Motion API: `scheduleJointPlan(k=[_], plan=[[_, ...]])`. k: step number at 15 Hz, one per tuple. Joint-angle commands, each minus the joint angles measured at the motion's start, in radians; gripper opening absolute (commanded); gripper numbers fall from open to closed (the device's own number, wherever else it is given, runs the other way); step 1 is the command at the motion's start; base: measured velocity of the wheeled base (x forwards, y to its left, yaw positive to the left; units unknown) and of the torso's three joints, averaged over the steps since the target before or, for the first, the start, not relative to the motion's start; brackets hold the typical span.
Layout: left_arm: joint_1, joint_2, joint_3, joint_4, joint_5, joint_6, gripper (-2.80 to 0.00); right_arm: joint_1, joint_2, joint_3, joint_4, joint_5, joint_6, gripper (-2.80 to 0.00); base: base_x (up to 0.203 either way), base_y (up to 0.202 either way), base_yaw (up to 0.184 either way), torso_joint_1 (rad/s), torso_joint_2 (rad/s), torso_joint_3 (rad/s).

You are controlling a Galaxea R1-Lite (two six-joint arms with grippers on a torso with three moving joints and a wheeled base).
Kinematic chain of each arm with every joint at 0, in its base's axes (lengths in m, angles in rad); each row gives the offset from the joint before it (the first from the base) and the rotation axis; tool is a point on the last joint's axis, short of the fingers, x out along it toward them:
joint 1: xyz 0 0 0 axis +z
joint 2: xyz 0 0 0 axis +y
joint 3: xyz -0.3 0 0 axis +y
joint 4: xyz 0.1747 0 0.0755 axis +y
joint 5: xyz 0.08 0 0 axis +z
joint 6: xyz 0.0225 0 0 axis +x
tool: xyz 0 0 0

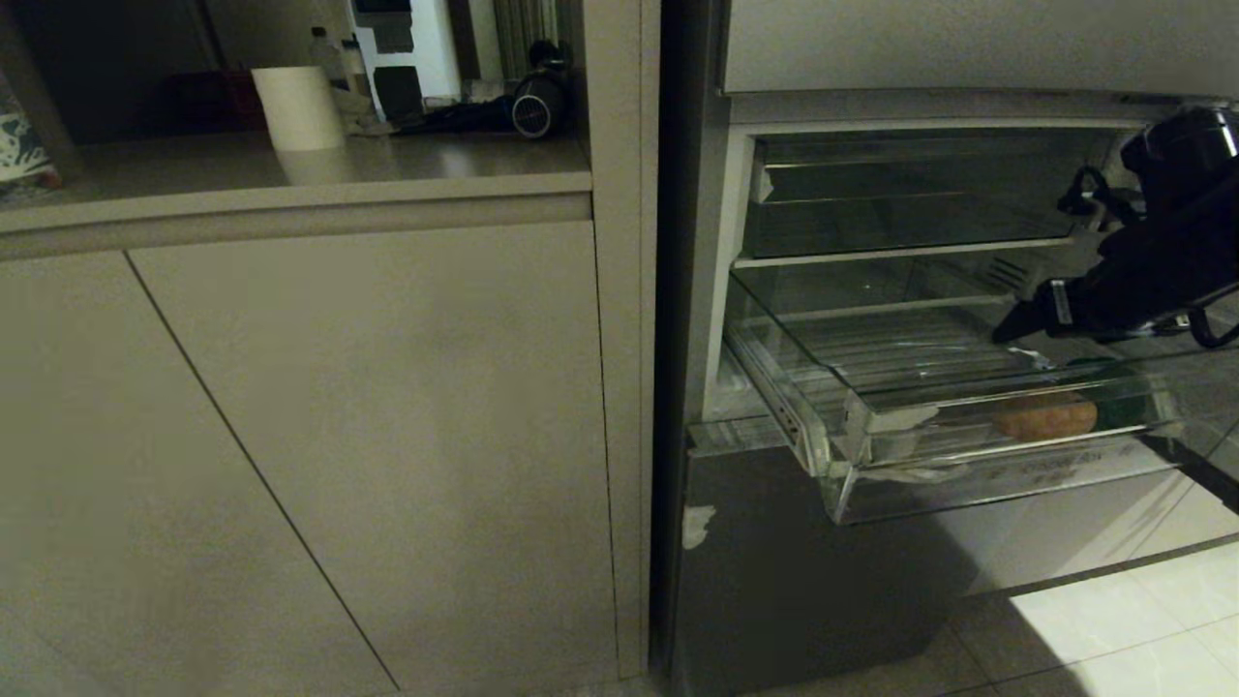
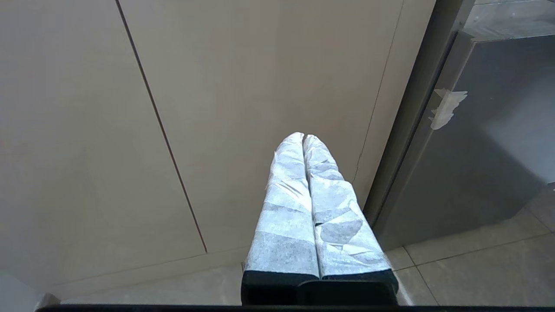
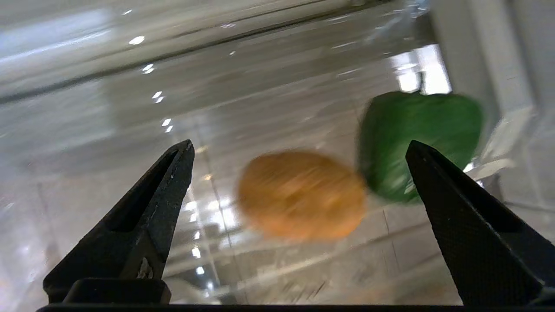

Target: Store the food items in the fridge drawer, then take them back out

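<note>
On the left stands a beige cabinet (image 1: 368,436) under a countertop (image 1: 290,189) that carries a white paper roll (image 1: 298,106). The left gripper (image 2: 304,138) hangs low in front of that cabinet, its cloth-wrapped fingers (image 2: 286,208) pressed together with nothing between them. Right of the cabinet is the open fridge (image 1: 697,290). Its clear fridge drawer (image 1: 871,426) is pulled out, white sticker scraps on its front lip — a shallower clear tray (image 1: 910,194) sits above it. Inside the drawer, toward its right end, the orange-brown piece (image 1: 1045,418) lies on the ribbed floor, and the dark-green lump (image 1: 1118,397) lies just beside it on the right; whether they touch is unclear. The right gripper (image 3: 299,147) reaches in from the right above the drawer — its black jaws spread wide and empty, over the orange-brown piece (image 3: 301,195) with the dark-green lump (image 3: 412,138) by one finger.
</note>
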Motion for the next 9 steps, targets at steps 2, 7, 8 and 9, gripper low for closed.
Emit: scheduleJointPlan(k=[2,7,8,9], plan=[[0.000,0.001,0.000,0.000,0.000,0.000,-2.80,-0.045,0.038,0.000,-0.023,0.001,0.000,0.00,0.000,0.000,0.000,0.000,0.00,0.000],[0.000,0.001,0.000,0.000,0.000,0.000,-2.80,-0.089,0.049,0.000,-0.023,0.001,-0.001,0.00,0.000,0.000,0.000,0.000,0.00,0.000],[0.000,0.001,0.000,0.000,0.000,0.000,-2.80,-0.100,0.054,0.000,-0.024,0.001,-0.001,0.00,0.000,0.000,0.000,0.000,0.00,0.000],[0.000,0.001,0.000,0.000,0.000,0.000,-2.80,-0.108,0.061,0.000,-0.026,0.001,-0.002,0.00,0.000,0.000,0.000,0.000,0.00,0.000]])
